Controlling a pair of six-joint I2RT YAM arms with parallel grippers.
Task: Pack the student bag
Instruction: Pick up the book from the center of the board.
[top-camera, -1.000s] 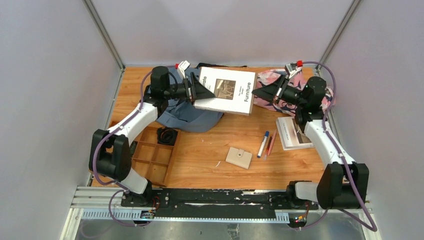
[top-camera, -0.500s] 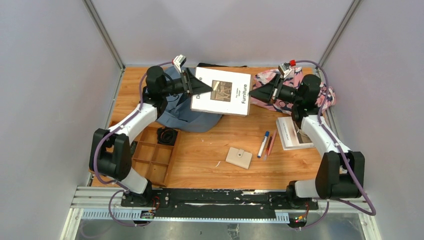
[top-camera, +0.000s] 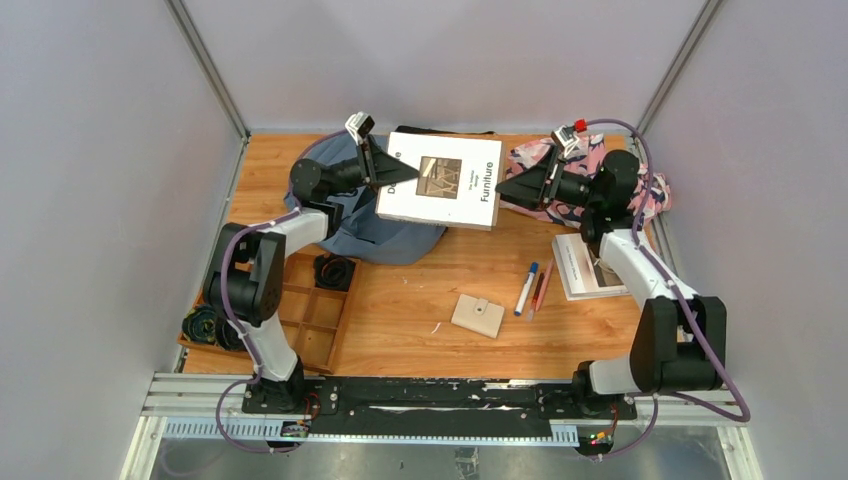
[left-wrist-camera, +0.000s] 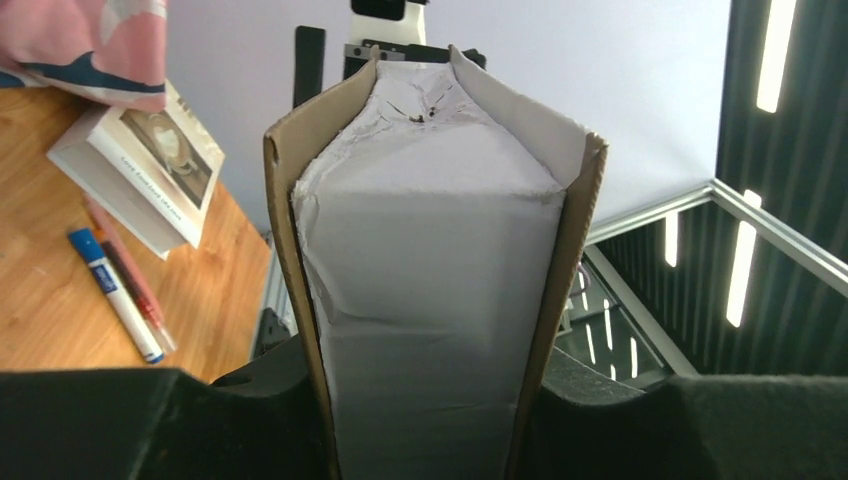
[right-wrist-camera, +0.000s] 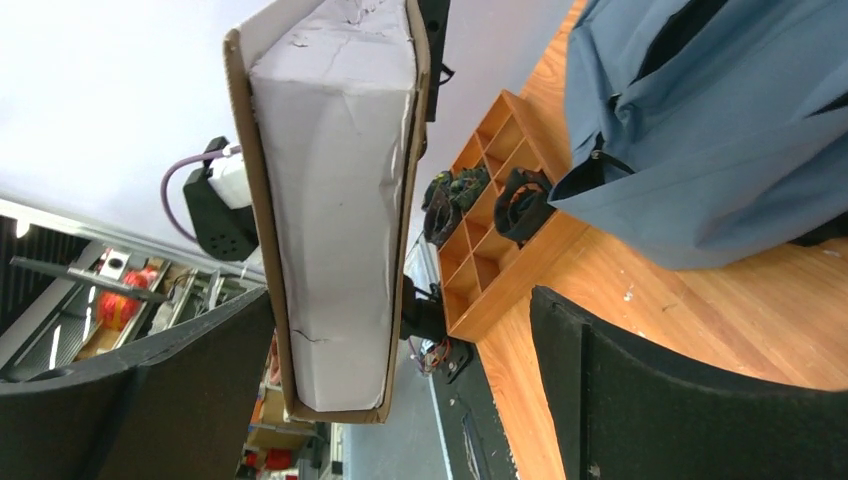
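A robotics lab test cell: plain pale panel walls (top-camera: 440, 60) on aluminium posts (top-camera: 205, 65) box in a wooden tabletop (top-camera: 420, 290) from 9 through 12 to 3 o'clock. At 6 o'clock a black-and-aluminium rail (top-camera: 430, 395) carries cabled arm bases (top-camera: 600, 380). Beyond the cell, the left wrist view shows strip lights (left-wrist-camera: 775, 50) in a dark room.

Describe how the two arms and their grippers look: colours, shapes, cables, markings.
The two match. The left arm and right arm have white tube-like links between bulky black joints, and thin purple cables loop along each. The left gripper and right gripper are black tapering wedges with two flat fingers. A small white camera block with a red tag sits on each wrist.
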